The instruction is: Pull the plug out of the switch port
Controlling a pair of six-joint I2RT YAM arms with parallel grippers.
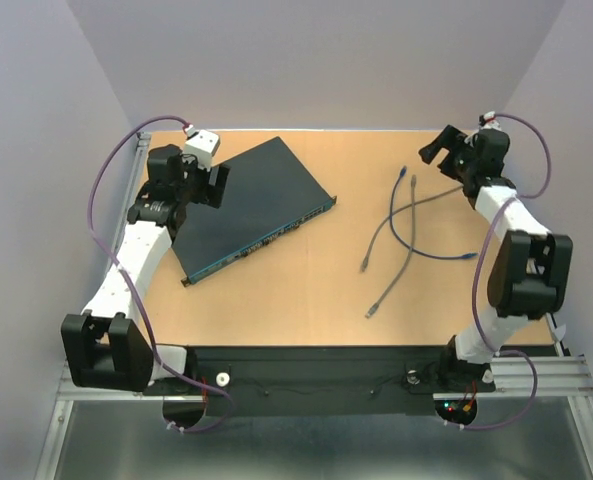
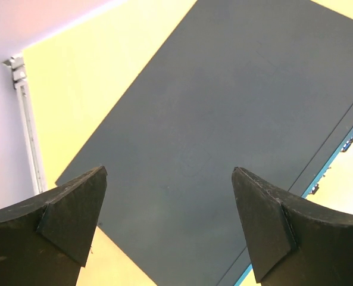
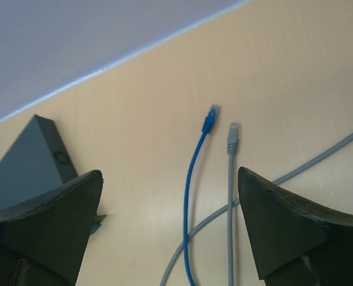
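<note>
The switch (image 1: 246,205) lies slantwise on the left of the tabletop (image 1: 276,300). My left claw (image 2: 169,190) hangs over its lid, wide open and empty. The right claw (image 3: 169,179), equally spread and empty, hangs over loose cables (image 1: 406,225) on the right. My worry is that the left claw bumps and skews the box, or that the right one merely drags a free cable. The port edge (image 1: 266,238) is in view, and no cable is seated there.

Tan table (image 1: 276,300); dark switch (image 1: 246,205) lies flat at left; three loose cables (image 1: 413,235) cross at right.
</note>
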